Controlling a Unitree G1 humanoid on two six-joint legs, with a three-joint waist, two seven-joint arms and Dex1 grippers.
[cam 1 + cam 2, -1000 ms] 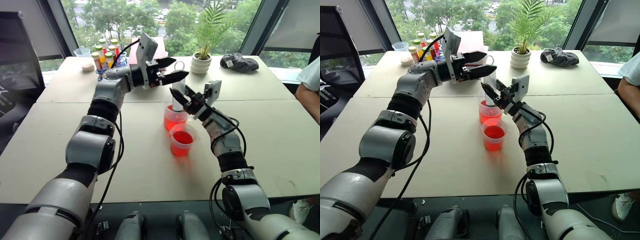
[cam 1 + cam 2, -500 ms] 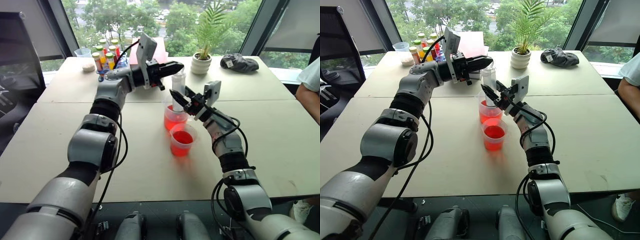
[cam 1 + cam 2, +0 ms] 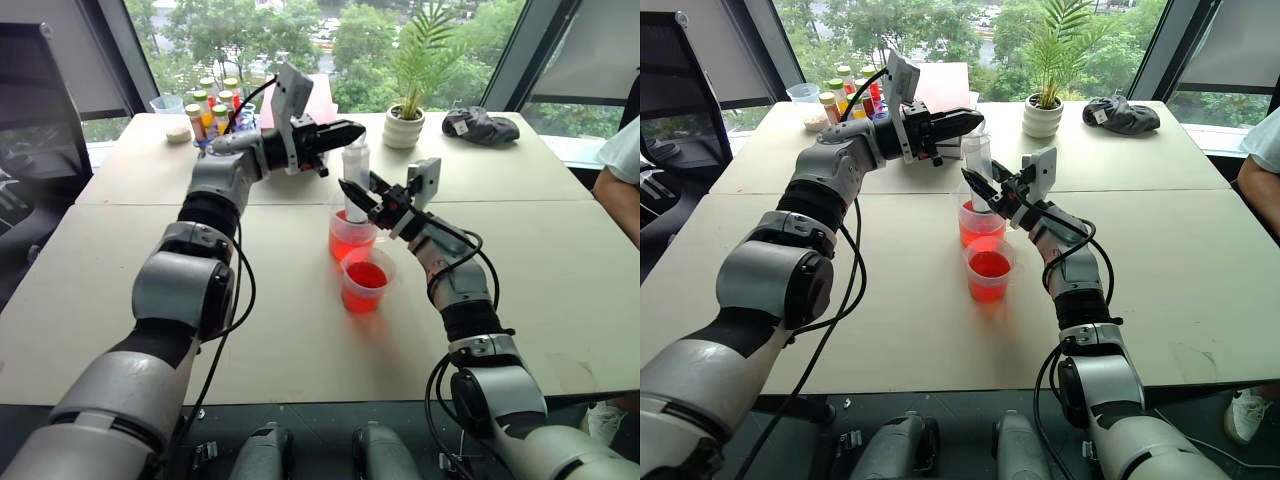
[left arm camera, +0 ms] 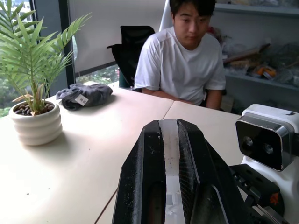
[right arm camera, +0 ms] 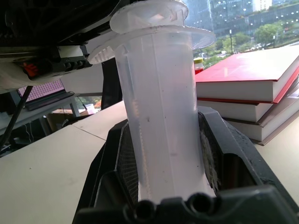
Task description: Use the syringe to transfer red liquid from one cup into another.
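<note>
Translucent ribbed syringe barrel clamped in black right pincer.

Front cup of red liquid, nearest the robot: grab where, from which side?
Probably pinch the front cup across its wall below the rim, coming level from its open near side; it stands upright, handleless, and the back cup holding the syringe crowds it behind.

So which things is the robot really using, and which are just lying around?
Using:
syringe, held by right gripper
left gripper, shut on its plunger top
handled cup with red liquid
second cup

Lying around:
potted plant
red books
little bottles
dark cloth
</note>
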